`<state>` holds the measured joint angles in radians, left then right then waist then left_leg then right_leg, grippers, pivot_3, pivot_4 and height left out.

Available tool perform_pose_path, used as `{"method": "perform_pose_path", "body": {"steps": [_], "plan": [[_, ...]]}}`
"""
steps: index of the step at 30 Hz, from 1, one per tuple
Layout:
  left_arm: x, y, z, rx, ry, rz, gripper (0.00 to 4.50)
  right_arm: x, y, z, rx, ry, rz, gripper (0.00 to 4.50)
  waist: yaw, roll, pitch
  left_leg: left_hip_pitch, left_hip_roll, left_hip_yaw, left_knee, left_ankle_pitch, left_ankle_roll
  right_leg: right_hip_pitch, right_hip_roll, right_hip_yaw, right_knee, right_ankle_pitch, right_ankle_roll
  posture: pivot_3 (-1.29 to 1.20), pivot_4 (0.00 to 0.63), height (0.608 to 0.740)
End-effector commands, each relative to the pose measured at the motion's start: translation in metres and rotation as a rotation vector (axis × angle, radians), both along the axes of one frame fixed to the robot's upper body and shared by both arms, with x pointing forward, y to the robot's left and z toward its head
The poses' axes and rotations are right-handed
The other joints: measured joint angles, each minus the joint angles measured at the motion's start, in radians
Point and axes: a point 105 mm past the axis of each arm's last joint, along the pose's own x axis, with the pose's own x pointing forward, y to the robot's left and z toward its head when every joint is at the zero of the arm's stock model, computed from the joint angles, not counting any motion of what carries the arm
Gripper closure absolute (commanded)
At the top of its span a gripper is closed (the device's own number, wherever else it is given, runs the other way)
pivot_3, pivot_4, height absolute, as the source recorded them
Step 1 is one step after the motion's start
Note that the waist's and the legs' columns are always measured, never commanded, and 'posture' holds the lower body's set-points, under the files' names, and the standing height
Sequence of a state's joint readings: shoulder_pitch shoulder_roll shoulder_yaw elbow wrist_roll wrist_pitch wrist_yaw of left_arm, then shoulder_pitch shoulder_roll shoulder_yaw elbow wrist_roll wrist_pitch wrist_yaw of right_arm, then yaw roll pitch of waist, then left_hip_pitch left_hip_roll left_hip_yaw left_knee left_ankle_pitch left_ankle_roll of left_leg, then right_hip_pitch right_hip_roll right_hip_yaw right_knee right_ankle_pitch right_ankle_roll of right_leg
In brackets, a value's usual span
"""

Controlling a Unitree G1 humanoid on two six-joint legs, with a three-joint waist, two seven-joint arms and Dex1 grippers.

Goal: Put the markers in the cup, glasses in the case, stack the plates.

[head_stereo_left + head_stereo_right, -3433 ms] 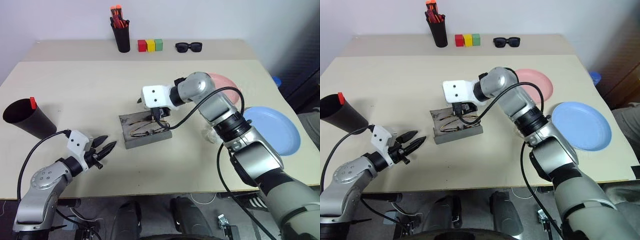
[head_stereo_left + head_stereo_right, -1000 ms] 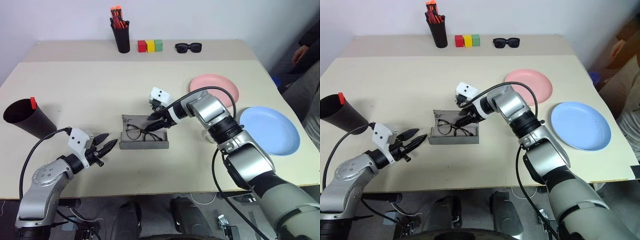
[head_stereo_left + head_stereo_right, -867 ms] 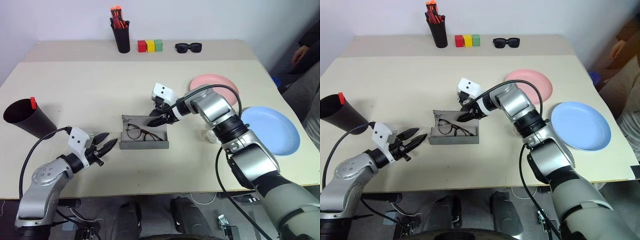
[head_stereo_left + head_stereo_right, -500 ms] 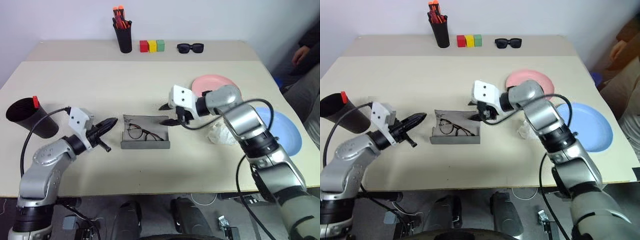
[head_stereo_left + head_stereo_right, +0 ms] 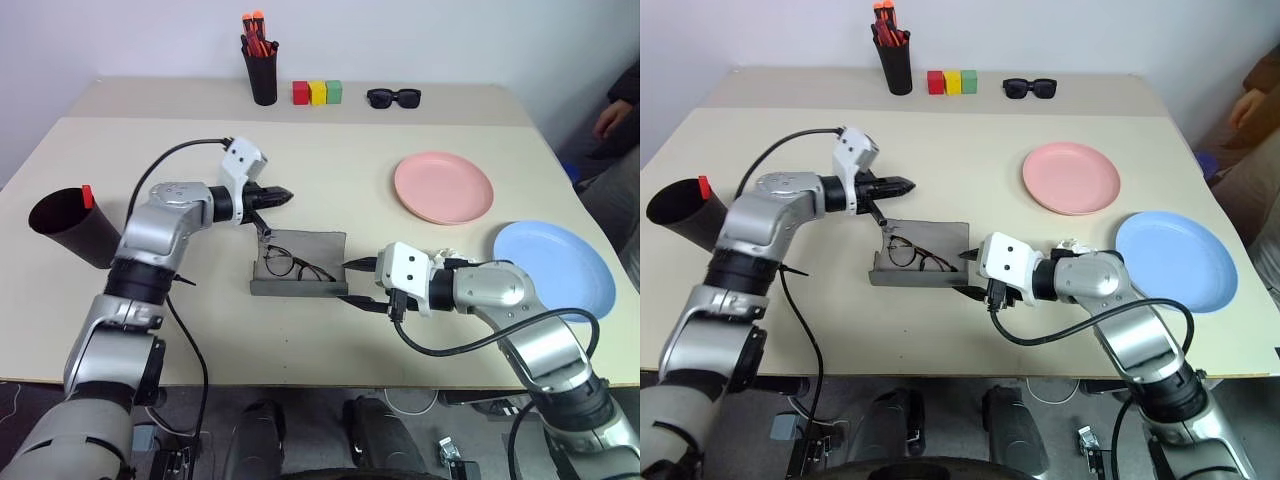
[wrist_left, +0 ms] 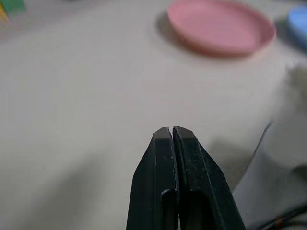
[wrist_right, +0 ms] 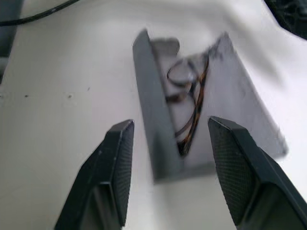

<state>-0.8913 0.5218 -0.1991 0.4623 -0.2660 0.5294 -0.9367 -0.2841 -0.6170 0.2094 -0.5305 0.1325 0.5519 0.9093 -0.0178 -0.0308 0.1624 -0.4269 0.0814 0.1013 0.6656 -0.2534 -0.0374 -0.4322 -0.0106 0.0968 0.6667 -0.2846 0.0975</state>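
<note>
Head views, step in hand: the thin dark wire-framed round-lensed glasses [image 5: 291,266] lie inside the open grey hard-shell case [image 5: 300,270] mid-desk; closing its lid looks like the step now.
Head views, doing it well: I judge the left pincer [image 5: 286,196] should push the raised lid from behind while the right pincer [image 5: 358,283] braces the case's near-right end, so it does not slide on the beige desk [image 5: 150,150].
Head views, other task things: the pink round plastic plate [image 5: 443,187] and light blue round plastic plate [image 5: 553,268] sit apart, unstacked; the large black tapered cup [image 5: 70,225] stands upright at the left edge, a red marker cap [image 5: 87,196] at its rim.
Left wrist view, pincer: fingers [image 6: 163,182] pressed together, pinching nothing, above bare desk near the case's edge.
Right wrist view, pincer: fingers [image 7: 114,172] spread, empty, just short of the case's end.
</note>
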Motion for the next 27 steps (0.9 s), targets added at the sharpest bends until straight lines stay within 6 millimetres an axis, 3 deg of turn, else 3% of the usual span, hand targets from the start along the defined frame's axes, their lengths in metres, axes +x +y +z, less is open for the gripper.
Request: {"method": "perform_pose_path", "body": {"steps": [1,7,11,19,23,27], "plan": [[-0.001,-0.006,0.000,0.031,0.033,-0.091,4.48,-0.003,-0.007,0.014,0.024,-0.065,-0.061,2.05,0.001,0.000,0.000,0.000,0.000,0.000,0.000,0.000,0.000,0.000,0.000,0.000,0.000,0.000,0.000,0.00,0.150,0.722],[-0.014,-0.003,-0.014,0.105,0.086,-0.224,4.48,-0.008,-0.012,0.010,0.030,-0.053,-0.102,2.05,0.002,0.000,0.000,-0.001,0.000,0.000,0.000,0.000,0.000,0.000,0.000,0.000,0.000,0.000,0.000,0.00,0.150,0.722],[-0.040,0.001,-0.011,0.092,0.082,-0.360,4.48,-0.002,-0.016,0.009,0.034,-0.049,-0.129,2.05,-0.003,0.000,0.000,0.000,0.001,0.000,0.000,0.000,0.000,0.000,0.000,0.000,0.000,0.000,0.000,0.00,0.150,0.722],[-0.090,0.005,-0.015,0.114,0.067,-0.469,4.48,0.010,-0.019,0.008,0.042,-0.047,-0.149,2.05,0.001,0.000,0.000,0.000,0.001,-0.001,0.001,0.000,0.000,0.001,0.000,0.000,0.000,0.000,0.000,0.00,0.150,0.722],[-0.104,0.009,-0.029,0.187,0.013,-0.472,4.48,0.025,-0.023,0.009,0.042,-0.055,-0.201,2.05,0.002,0.000,0.000,0.000,0.001,-0.001,0.001,0.000,0.001,0.001,0.000,0.000,0.000,0.000,0.000,0.00,0.150,0.722],[-0.093,0.003,-0.010,0.017,-0.111,-0.315,4.48,0.061,-0.042,0.017,0.026,-0.110,-0.394,2.05,0.004,0.000,0.000,0.000,0.001,-0.001,0.002,0.000,0.001,0.001,0.000,0.000,0.000,-0.001,-0.003,0.00,0.150,0.722]]}}
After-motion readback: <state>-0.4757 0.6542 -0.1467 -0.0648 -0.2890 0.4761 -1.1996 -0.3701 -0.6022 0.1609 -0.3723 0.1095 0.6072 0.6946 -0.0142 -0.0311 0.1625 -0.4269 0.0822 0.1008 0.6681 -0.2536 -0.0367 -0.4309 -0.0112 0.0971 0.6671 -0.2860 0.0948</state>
